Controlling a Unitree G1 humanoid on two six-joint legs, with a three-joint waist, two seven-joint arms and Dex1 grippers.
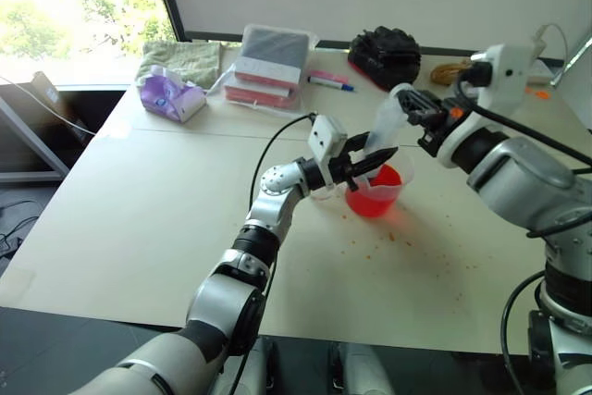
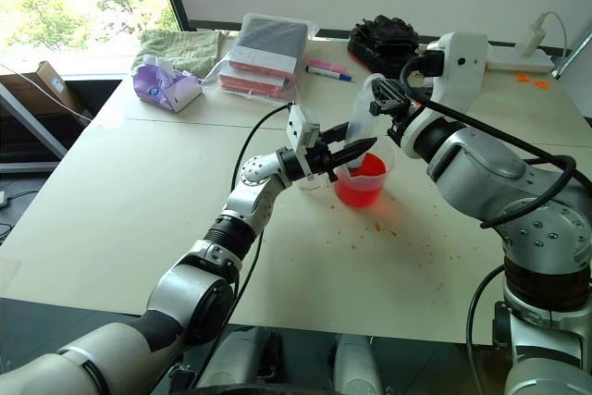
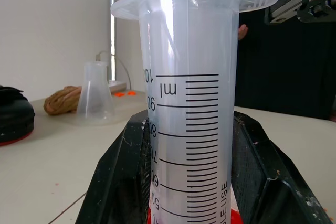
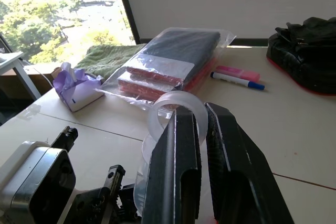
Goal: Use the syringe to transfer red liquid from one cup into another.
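Observation:
The clear syringe (image 1: 388,125) stands tilted with its tip down in the wide beaker (image 1: 376,193), which holds red liquid (image 2: 361,187). My left gripper (image 1: 375,160) is shut on the syringe's barrel (image 3: 191,119), a black finger (image 3: 122,182) on each side. At the syringe's upper end, my right gripper (image 1: 422,110) is shut on the pale plunger top (image 4: 175,115). The barrel looks clear along its printed scale, with red showing only at its bottom end. A small clear cup (image 1: 323,194) stands beside the beaker, partly hidden under my left wrist.
Red droplets (image 1: 407,247) spot the table near the beaker. At the far edge lie a purple tissue pack (image 1: 169,95), a green towel (image 1: 185,60), bagged books (image 1: 268,64), a blue-capped marker (image 1: 330,83), a black bag (image 1: 385,55) and a rope coil (image 3: 63,99).

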